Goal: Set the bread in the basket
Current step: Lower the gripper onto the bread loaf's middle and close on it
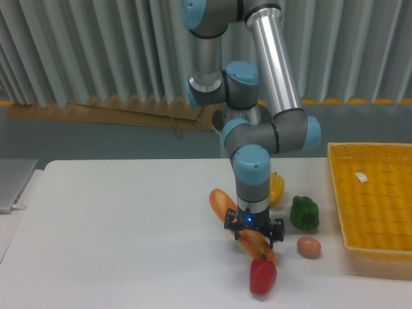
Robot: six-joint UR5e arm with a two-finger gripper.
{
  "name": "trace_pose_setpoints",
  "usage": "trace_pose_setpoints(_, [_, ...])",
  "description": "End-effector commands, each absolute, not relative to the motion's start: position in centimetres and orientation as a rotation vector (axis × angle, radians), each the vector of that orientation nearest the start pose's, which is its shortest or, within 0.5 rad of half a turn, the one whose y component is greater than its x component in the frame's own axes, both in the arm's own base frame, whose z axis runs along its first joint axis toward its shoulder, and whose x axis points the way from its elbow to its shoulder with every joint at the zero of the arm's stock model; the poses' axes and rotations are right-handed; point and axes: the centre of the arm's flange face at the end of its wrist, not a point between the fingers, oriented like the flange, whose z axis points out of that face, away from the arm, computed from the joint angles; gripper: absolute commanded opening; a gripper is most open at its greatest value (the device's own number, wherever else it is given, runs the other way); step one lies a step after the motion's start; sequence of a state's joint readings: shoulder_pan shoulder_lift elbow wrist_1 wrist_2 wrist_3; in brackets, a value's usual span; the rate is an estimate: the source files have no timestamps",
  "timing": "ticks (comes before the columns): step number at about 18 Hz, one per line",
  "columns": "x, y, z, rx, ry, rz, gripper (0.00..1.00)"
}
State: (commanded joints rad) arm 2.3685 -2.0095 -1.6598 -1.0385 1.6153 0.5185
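The bread (223, 203) is a long orange-golden baguette lying diagonally on the white table, from upper left to lower right. My gripper (253, 235) points straight down over the bread's lower half, its jaws on either side of the loaf. I cannot tell whether the jaws press on it. The bread's middle is hidden behind the gripper. The yellow woven basket (339, 199) stands at the right edge of the table with a small white tag (361, 177) inside, well to the right of the gripper.
A red pepper (262, 276) lies at the bread's lower end. A yellow pepper (277, 188) sits behind the arm, a green pepper (304, 213) to its right, and a small brown egg (309, 246) near the basket. A grey object (13, 183) lies at the table's left edge.
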Motion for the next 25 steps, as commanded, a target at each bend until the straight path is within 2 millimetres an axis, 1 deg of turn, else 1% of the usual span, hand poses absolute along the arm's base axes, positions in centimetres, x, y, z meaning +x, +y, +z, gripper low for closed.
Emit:
trace_pose_setpoints(1, [-35.3,52.5,25.2,-3.133,-0.438,0.062,0.97])
trace_pose_setpoints(2, [-35.3,52.6,25.1,-3.133,-0.438,0.062,0.89])
trace_pose_setpoints(4, [-35.3,52.6,25.2,-3.132,-0.428,0.061,0.68])
trace_pose_setpoints(6, [-35.2,52.5,25.4,-3.135,-0.399,0.062,0.59])
trace_pose_setpoints(8, [-35.1,52.6,25.5,-3.137,-0.392,0.061,0.42])
trace_pose_setpoints(9, [-34.9,52.7,25.5,-3.138,-0.385,0.061,0.31])
trace_pose_setpoints(10, [-34.9,52.7,25.4,-3.14,-0.383,0.059,0.29])
trace_pose_setpoints(12, [-34.8,52.8,25.3,-3.141,-0.38,0.058,0.29])
trace_pose_setpoints(16, [-34.6,52.9,26.1,-3.129,-0.372,0.064,0.3])
trace_pose_setpoints(17, [-34.5,53.0,26.3,-3.126,-0.362,0.066,0.3])
trace_pose_setpoints(19, [-34.4,52.8,27.2,-3.122,-0.289,0.069,0.3])
trace_pose_setpoints(22, [-33.9,52.7,29.2,-3.072,-0.261,0.04,0.3])
trace_pose_setpoints(25, [-33.6,52.6,29.5,-3.067,-0.256,0.037,0.3])
